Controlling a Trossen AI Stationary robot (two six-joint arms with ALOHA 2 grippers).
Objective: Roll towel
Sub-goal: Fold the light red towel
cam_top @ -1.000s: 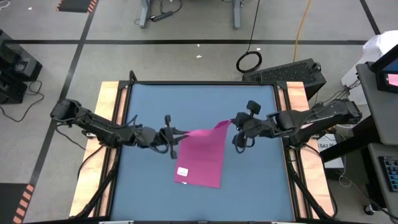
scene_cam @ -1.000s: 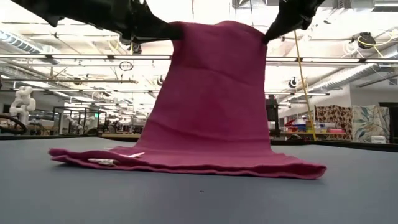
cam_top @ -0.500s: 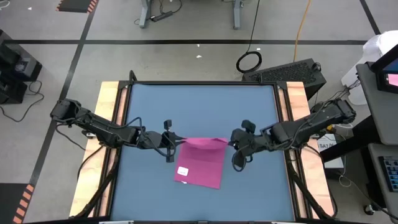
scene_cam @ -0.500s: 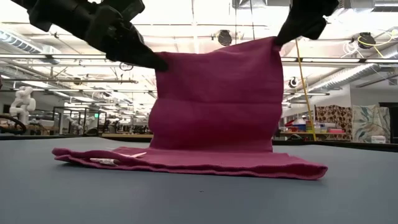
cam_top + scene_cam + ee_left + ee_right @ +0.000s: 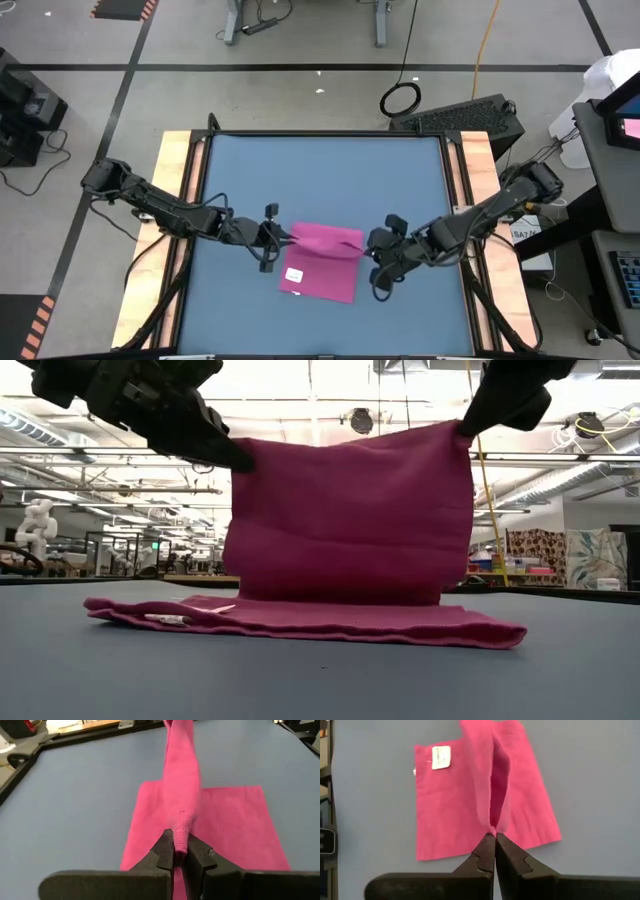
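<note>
Blue table (image 5: 320,175) carries my magenta towel (image 5: 322,265), its near half lying flat, its far edge lifted and stretched between my claws. My left claw (image 5: 281,236) is clamped on one raised corner, my right claw (image 5: 366,246) on the other. White tag (image 5: 293,275) faces up.

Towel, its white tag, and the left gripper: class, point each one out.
towel (image 5: 350,510), low view, middle of the lifted fabric.
white tag (image 5: 441,757), right wrist view, centre of the tag.
left gripper (image 5: 180,851), left wrist view, between the fingertips pinching the towel's corner.
</note>
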